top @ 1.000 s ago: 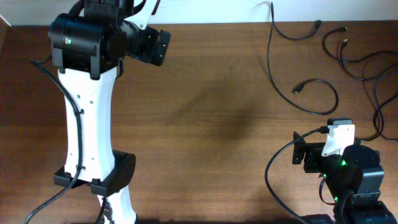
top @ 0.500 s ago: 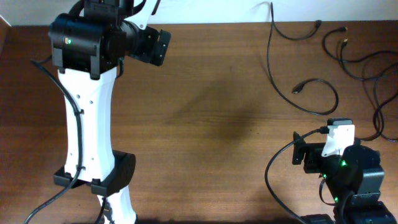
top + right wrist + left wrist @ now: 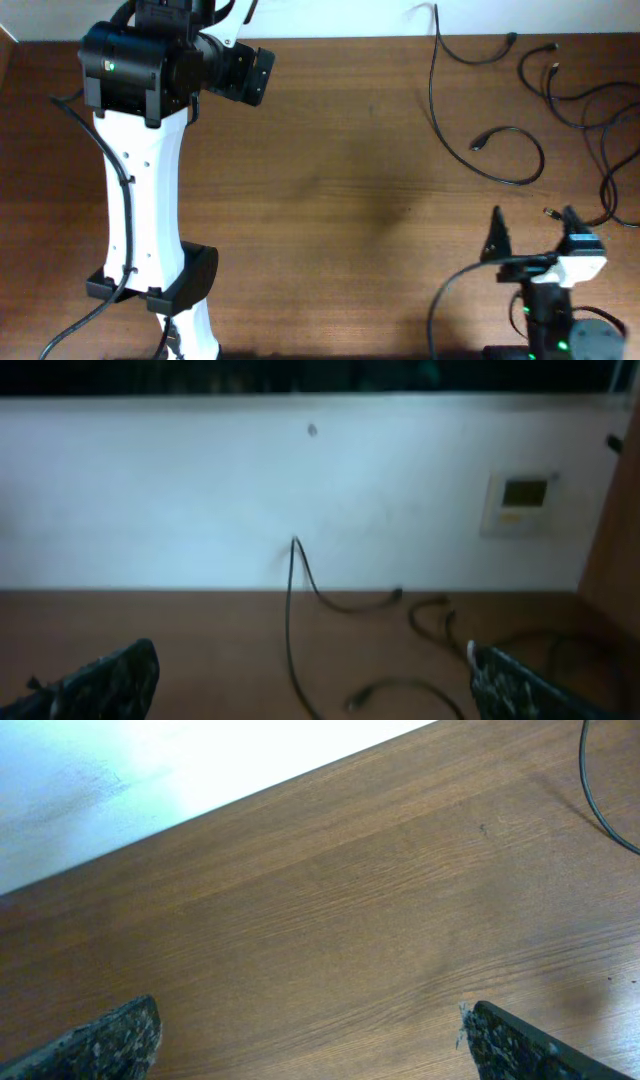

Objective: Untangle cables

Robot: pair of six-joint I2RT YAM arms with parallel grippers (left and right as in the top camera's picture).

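Several thin black cables lie loose on the wooden table at the far right. One long cable point(image 3: 436, 90) runs from the back edge and curls round to a small plug point(image 3: 478, 144). More cables point(image 3: 575, 95) loop beside it, crossing one another. My right gripper point(image 3: 533, 228) is open near the front edge, short of the cables, nothing between its fingers. In the right wrist view the long cable point(image 3: 291, 630) lies ahead of the gripper point(image 3: 315, 685). My left gripper point(image 3: 262, 75) is at the far left back, open over bare wood point(image 3: 310, 1045). A cable point(image 3: 598, 795) shows at the top right of the left wrist view.
The white left arm point(image 3: 150, 190) and its base take up the left side of the table. A pale wall point(image 3: 200, 500) with a small white panel point(image 3: 520, 500) stands behind the table's back edge.
The right arm has swung up and its gripper now points toward the cables with both fingers showing spread. The left arm and the cables have not moved.
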